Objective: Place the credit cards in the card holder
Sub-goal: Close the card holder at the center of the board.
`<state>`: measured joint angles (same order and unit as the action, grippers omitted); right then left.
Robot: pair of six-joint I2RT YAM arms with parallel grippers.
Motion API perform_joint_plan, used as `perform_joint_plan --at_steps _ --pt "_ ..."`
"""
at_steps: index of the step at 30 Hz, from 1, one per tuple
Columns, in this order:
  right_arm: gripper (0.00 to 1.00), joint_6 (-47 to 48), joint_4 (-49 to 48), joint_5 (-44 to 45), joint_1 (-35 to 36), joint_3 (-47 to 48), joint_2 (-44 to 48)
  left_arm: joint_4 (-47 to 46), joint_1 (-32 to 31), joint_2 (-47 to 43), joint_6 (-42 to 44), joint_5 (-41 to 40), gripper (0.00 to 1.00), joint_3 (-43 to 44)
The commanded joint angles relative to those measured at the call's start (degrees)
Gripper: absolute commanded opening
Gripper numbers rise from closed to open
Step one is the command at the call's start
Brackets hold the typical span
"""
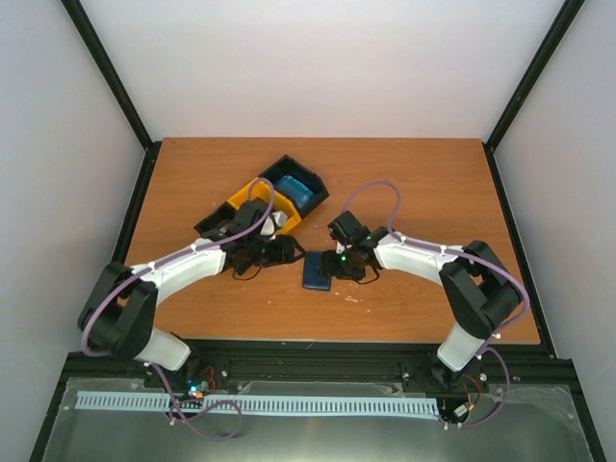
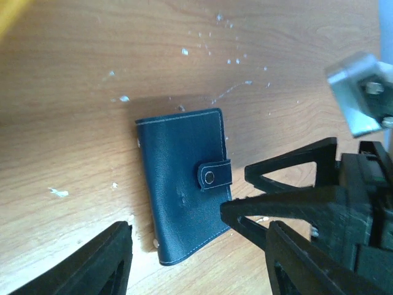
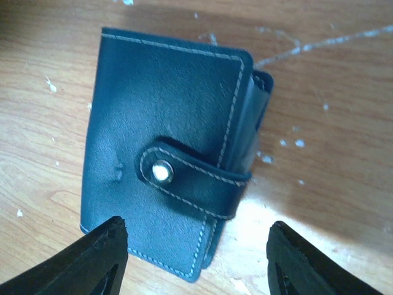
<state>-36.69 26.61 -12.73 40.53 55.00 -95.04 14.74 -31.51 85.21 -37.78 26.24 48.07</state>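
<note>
The card holder point(image 1: 317, 270) is a dark navy wallet lying closed on the table, its tab snapped shut. It also shows in the left wrist view point(image 2: 181, 184) and the right wrist view point(image 3: 159, 110). My left gripper point(image 1: 287, 252) is open and empty just left of it; in its own view point(image 2: 196, 270) the fingers straddle the wallet's near end. My right gripper point(image 1: 339, 262) is open and empty at the wallet's right edge; in its own view point(image 3: 196, 264) it hovers over the tab end. Its black fingers point(image 2: 288, 203) reach the tab-side edge. No red credit cards are in view.
A black-and-yellow sectioned bin point(image 1: 252, 197) stands behind the left gripper, with a bright blue bundle point(image 1: 295, 188) in its far section. White specks and scratches mark the wooden table point(image 1: 423, 183). Black frame posts border the table's sides.
</note>
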Motion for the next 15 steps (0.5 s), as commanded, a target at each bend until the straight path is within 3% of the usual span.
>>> perform_joint_plan --at_steps 1,5,9,15 --pt "0.61 3.6 4.5 -0.8 0.0 4.5 -3.2 2.8 -0.1 -6.7 0.9 -9.8 0.63 -0.5" --pt "0.51 4.5 7.2 0.3 0.0 5.8 -5.2 4.2 -0.1 -13.5 -1.8 -18.1 0.75 -0.6" --pt "0.49 4.8 9.8 4.1 0.0 5.9 -4.2 6.0 0.0 -22.3 -5.0 -26.2 0.99 -0.4" --pt "0.51 7.5 9.7 5.9 -0.1 5.4 5.5 7.1 0.1 -35.2 -0.1 -31.9 1.00 0.6"
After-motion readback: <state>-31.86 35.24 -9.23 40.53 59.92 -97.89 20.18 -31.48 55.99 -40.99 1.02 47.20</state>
